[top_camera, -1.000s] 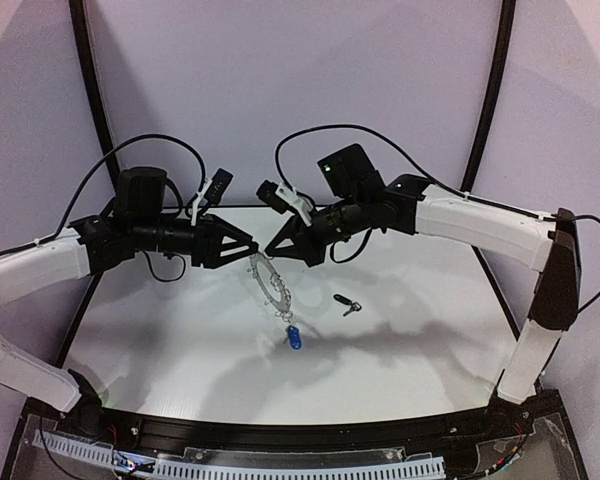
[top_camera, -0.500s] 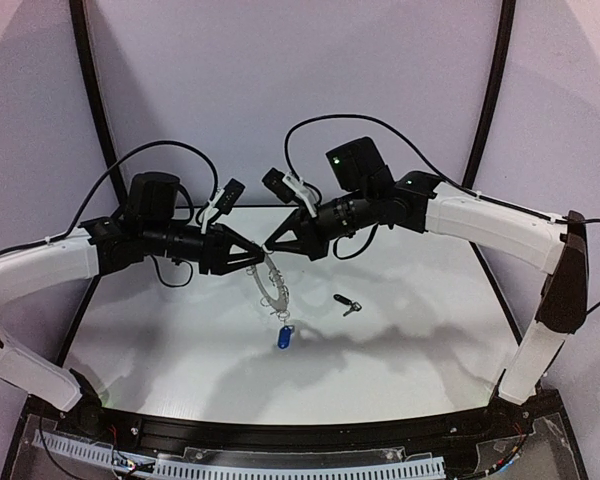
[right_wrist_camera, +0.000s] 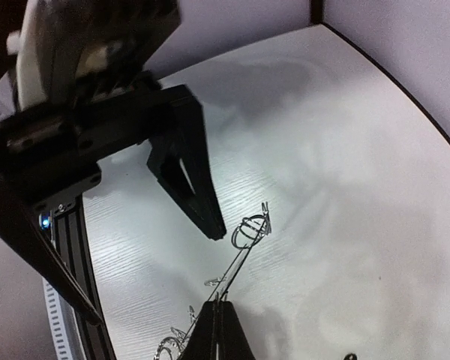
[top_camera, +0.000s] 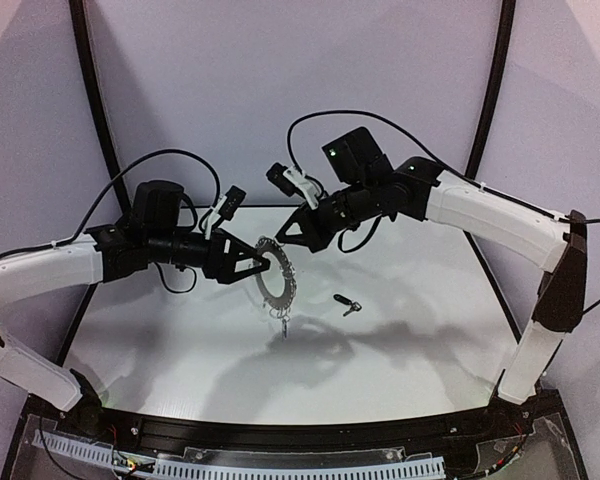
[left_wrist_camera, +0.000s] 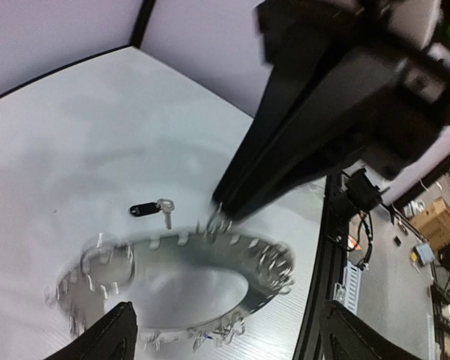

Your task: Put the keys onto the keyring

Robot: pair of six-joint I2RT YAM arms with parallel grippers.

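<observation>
The keyring (top_camera: 276,284), a flat grey ring with wire loops, hangs in the air above the table, its face turned to the top camera. My right gripper (top_camera: 278,243) is shut on its upper rim. In the right wrist view the gripper (right_wrist_camera: 220,304) pinches the ring (right_wrist_camera: 244,251), seen edge-on. My left gripper (top_camera: 263,264) is open, with a finger (left_wrist_camera: 114,339) on each side of the ring (left_wrist_camera: 266,259). A thin dark piece (top_camera: 283,324) dangles from the lowest loop, likely the blue key edge-on. The black key (top_camera: 346,304) lies on the table and also shows in the left wrist view (left_wrist_camera: 146,210).
The white table (top_camera: 420,330) has a black frame along its near edge (top_camera: 300,432). Black curved posts stand at the back left and back right. The right arm's cable loops above its wrist.
The keyring has turned from edge-on to facing the top camera and risen a little. The blue key has swung up with it and no longer shows blue. The left jaws have opened.
</observation>
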